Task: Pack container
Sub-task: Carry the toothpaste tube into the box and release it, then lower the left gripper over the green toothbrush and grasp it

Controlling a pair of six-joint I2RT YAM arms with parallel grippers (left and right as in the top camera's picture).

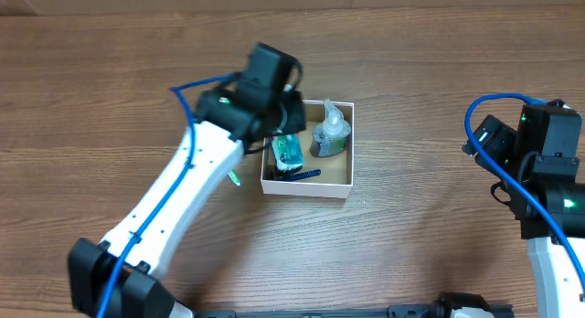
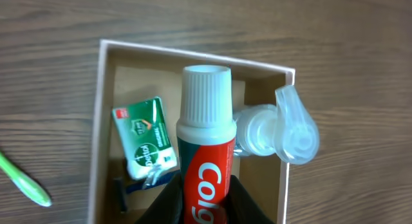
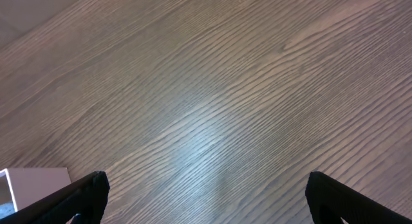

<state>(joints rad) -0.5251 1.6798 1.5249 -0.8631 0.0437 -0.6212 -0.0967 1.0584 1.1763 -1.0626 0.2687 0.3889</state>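
Note:
The container is a shallow white box with a brown inside, at the table's middle; it also shows in the left wrist view. Inside it lie a green-and-white carton, a clear pump bottle and a dark blue razor. My left gripper is shut on a red Colgate toothpaste tube with a white cap, held over the container. In the overhead view the left gripper sits at the box's left rim. My right gripper is open and empty over bare wood, far right.
A green toothbrush lies on the table just left of the container, and its tip shows in the overhead view. A white corner of the container shows at the left edge of the right wrist view.

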